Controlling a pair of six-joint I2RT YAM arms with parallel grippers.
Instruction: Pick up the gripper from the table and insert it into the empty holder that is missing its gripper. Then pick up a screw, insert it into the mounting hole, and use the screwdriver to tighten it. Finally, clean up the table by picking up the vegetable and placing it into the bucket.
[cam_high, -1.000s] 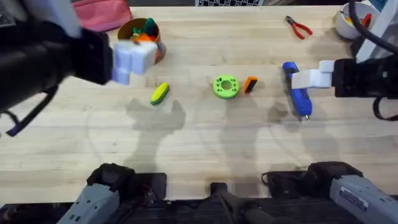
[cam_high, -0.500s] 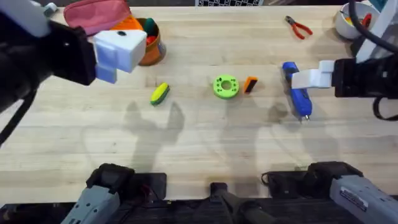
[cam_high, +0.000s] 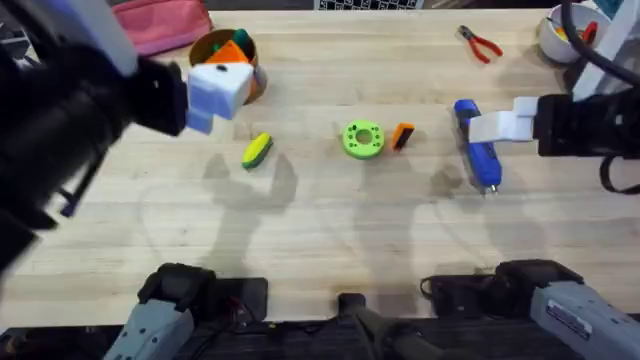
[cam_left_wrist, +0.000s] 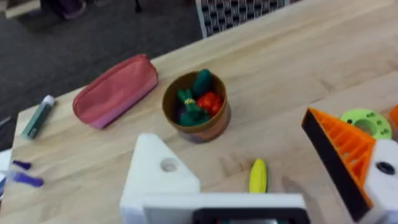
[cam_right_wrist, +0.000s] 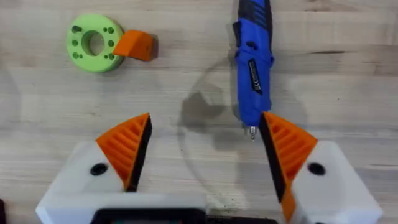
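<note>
Left claw (cam_high: 215, 88) has shifted right, beside bucket (cam_high: 243, 62), short of vegetable (cam_high: 257, 150).

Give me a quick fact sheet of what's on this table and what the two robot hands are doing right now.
left gripper: raised over the table's left part, open, one finger lacks its orange pad
right gripper: open, empty, hovering over the screwdriver
loose orange block: on the table, beside the green ring
vegetable: lying on the table, outside the bucket
bucket: holds green and red toys
pliers: far side, untouched
</note>
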